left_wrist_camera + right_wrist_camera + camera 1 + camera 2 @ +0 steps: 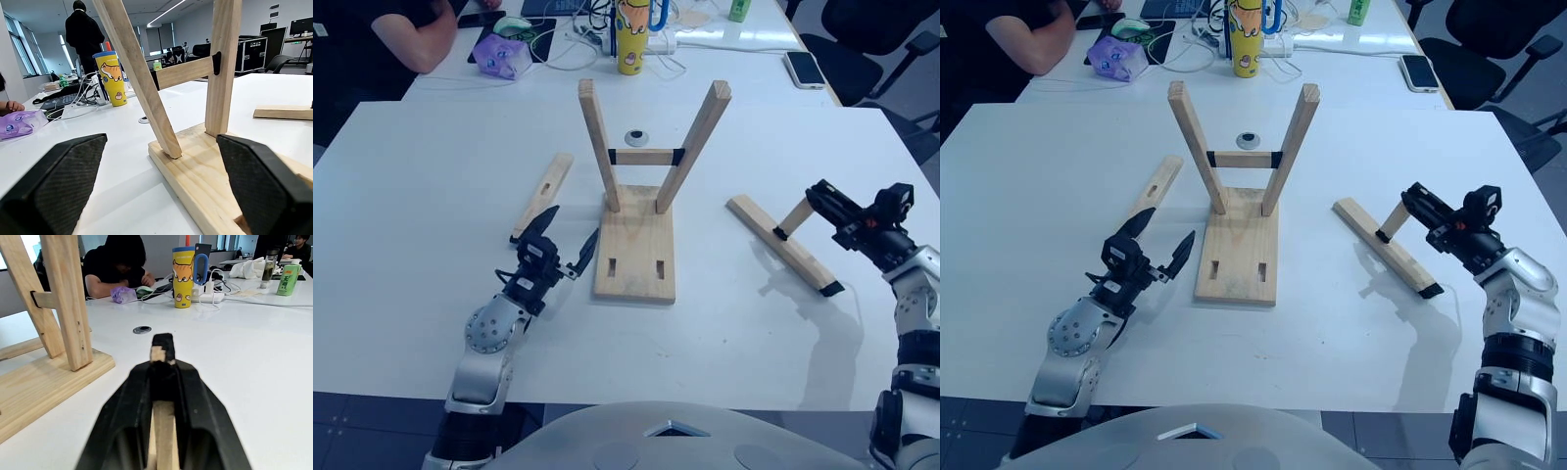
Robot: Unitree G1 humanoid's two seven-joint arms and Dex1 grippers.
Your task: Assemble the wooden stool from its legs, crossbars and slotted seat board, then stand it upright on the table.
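1. Spanning both eye views, the white table [431, 323] carries all the stool parts.
2. We see the slotted seat board [634, 257] lying flat at the middle. Two legs [599, 147] stand in its far slots and lean apart, joined by a crossbar [646, 157]. The two near slots are unfilled.
3. To the right, well apart from the board, a third leg [783, 245] slants across the table with a short crossbar [795, 217] fixed to it. This leg touches the table.
4. A loose leg [543, 194] lies flat to the left of the board.
5. Our right gripper [816, 194] is clamped on the short crossbar's free end.
6. Our left gripper [575, 221] sits low, just beside the board's left edge, with its fingers spread apart and holding nothing.
7. A small round disc [637, 137] lies beyond the upright legs.
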